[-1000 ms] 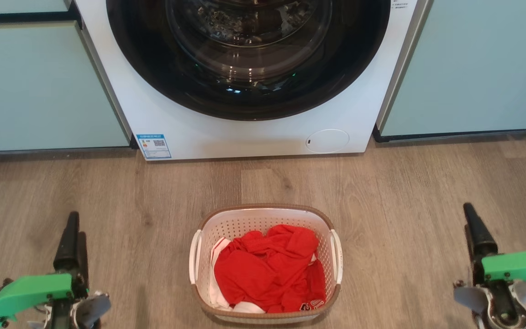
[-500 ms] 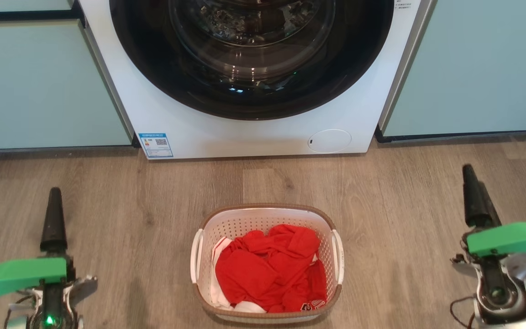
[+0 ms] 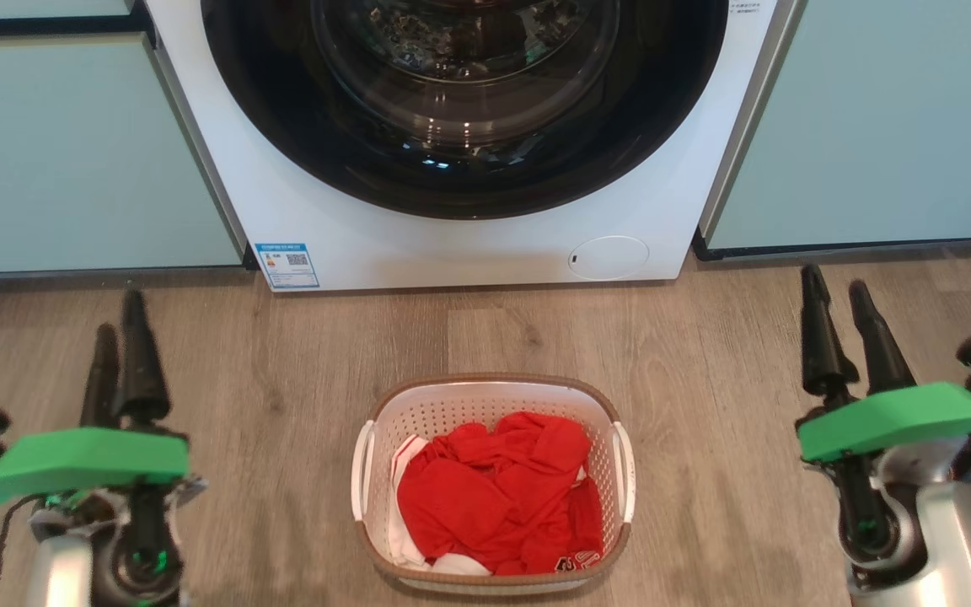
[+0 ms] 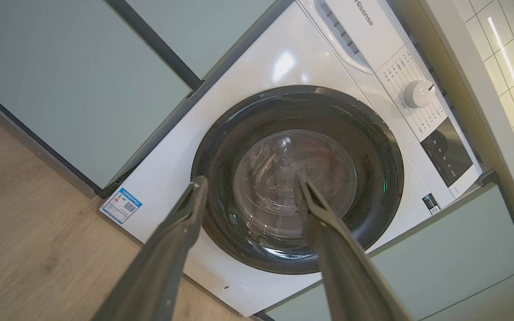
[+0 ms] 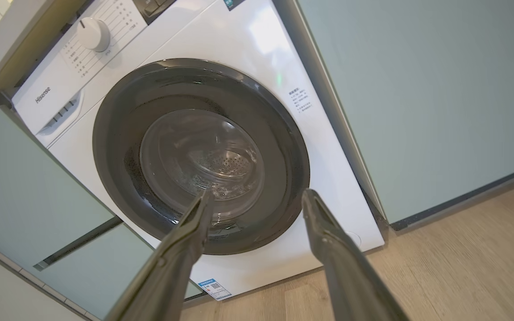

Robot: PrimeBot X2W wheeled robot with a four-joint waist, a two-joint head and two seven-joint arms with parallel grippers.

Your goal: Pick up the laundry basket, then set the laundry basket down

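The laundry basket (image 3: 485, 384) sits on the wooden floor (image 3: 266, 371) just in front of the washing machine (image 3: 469, 253). It is centred before the robot and part-filled with red clothes (image 3: 494, 497). That is a sensible spot for a two-sided lift, since its white handles (image 3: 361, 472) face out to left and right.

The left tool (image 3: 118, 312) and right tool (image 3: 835, 280) hang well apart from the basket, one on each side, fingers pointing toward the machine. That flanking stance reads as a set-up for coming in on both handles at once.

Both tools stand wide open and hold nothing — in each wrist view the two fingers splay, with only the machine's dark door (image 4: 373, 187) behind the gap. Neither touches the basket, the floor or the machine.

The pick-up has not yet begun — I judge the next move needs each tool lowered and brought inward to its handle.
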